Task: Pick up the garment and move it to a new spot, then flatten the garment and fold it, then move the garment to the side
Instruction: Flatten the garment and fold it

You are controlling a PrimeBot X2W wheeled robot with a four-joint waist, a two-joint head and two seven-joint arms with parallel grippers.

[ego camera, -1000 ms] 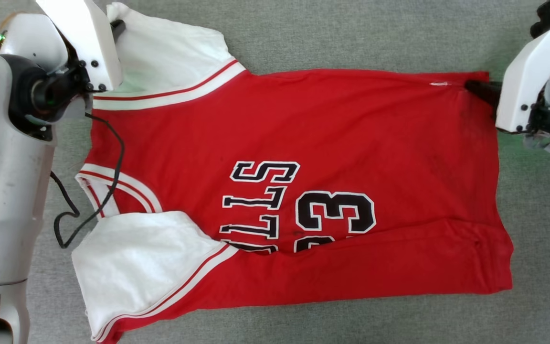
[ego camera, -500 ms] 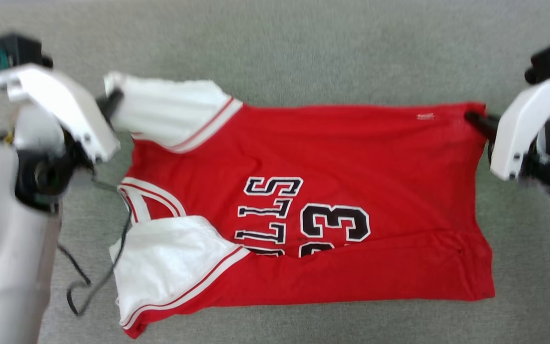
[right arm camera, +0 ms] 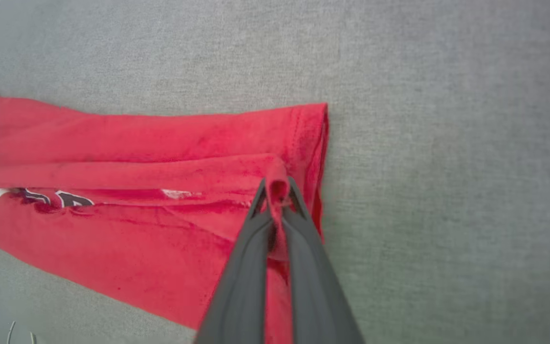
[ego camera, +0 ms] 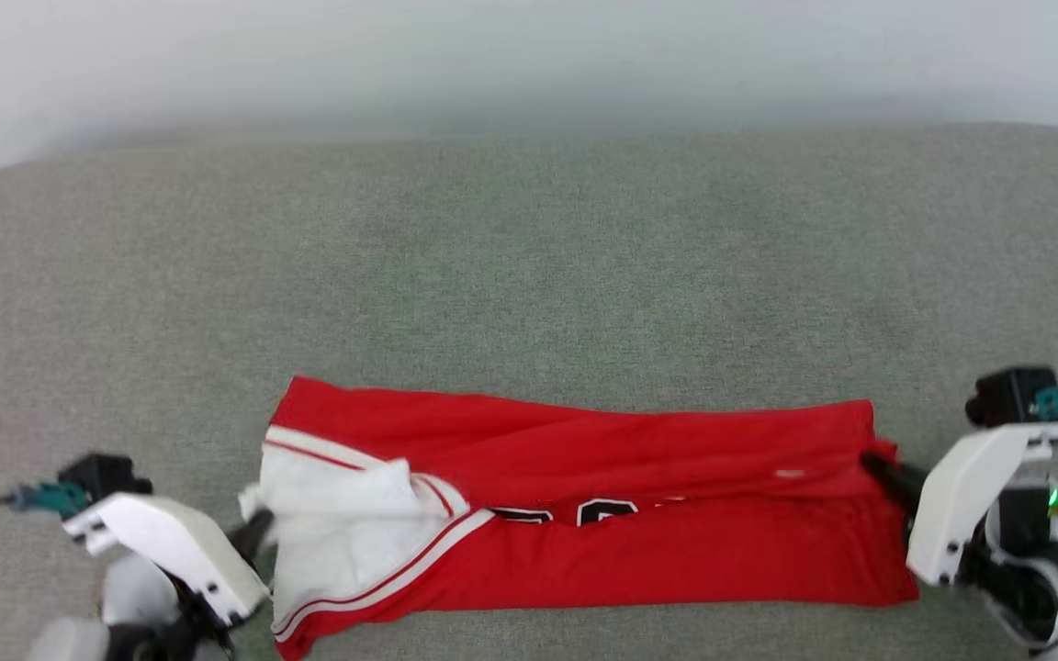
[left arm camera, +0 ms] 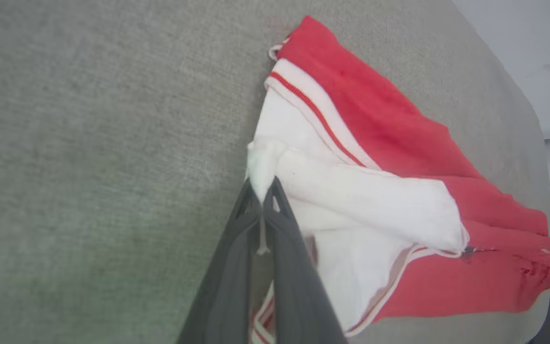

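The garment [ego camera: 639, 496], a red jersey with white sleeves, lies folded lengthwise into a long band on the grey cloth surface, with only a sliver of its black lettering [ego camera: 602, 510] showing. My left gripper [ego camera: 252, 534] is shut on the tip of a white sleeve [left arm camera: 261, 160] at the band's left end. At the right end, my right gripper [ego camera: 878, 465] is shut on a pinch of the red hem [right arm camera: 278, 184]. The garment [right arm camera: 136, 191] stretches between the two grippers.
A grey fabric surface [ego camera: 529, 275] spreads wide behind the garment, up to a pale wall [ego camera: 529, 55]. Its rounded corners show at the far left and right. The surface's edge [left arm camera: 518, 91] runs near the garment in the left wrist view.
Both grippers have carried the far edge of the garment toward me and over its near half, hiding most of the lettering. The head camera has tilted up, so the whole picture has shifted.
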